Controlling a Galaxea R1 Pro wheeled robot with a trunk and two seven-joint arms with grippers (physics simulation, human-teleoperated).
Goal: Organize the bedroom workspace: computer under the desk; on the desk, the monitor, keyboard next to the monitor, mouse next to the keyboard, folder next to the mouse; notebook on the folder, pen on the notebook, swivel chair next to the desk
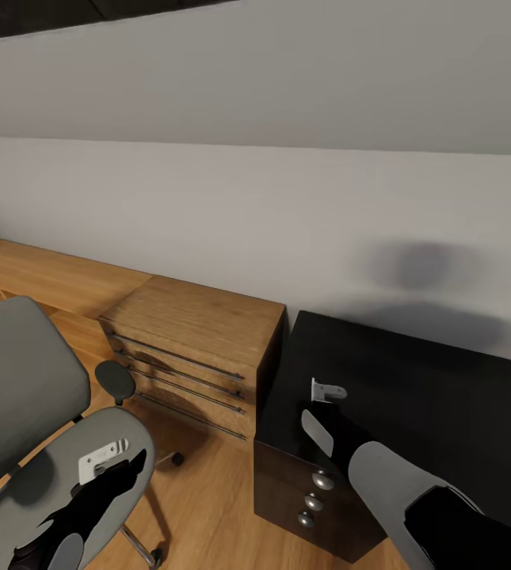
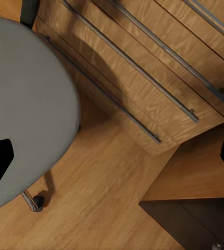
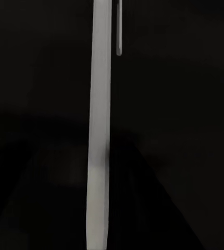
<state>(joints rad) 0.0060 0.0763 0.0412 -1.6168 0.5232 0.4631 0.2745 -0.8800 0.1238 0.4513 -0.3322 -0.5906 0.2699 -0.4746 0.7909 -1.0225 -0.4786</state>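
Pen (image 3: 98,130) in close-up at your right wrist — a thin white-silver stick running between the fingers against black; whether they pinch it you cannot tell. Your right arm (image 1: 402,483) reaches over the black cabinet (image 1: 413,396). Your left gripper (image 1: 108,467) hangs above the swivel chair (image 1: 17,380) seat — fingers spread, empty. Beyond it stands the wooden drawer chest (image 1: 200,340).

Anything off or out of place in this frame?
Nothing looks spilled, tipped or damaged. One oddity: a thin white-silver pen runs lengthwise, very close, through the right wrist view against plain black. I can't tell whether it is gripped. The light wooden drawer chest and black three-drawer cabinet stand square.
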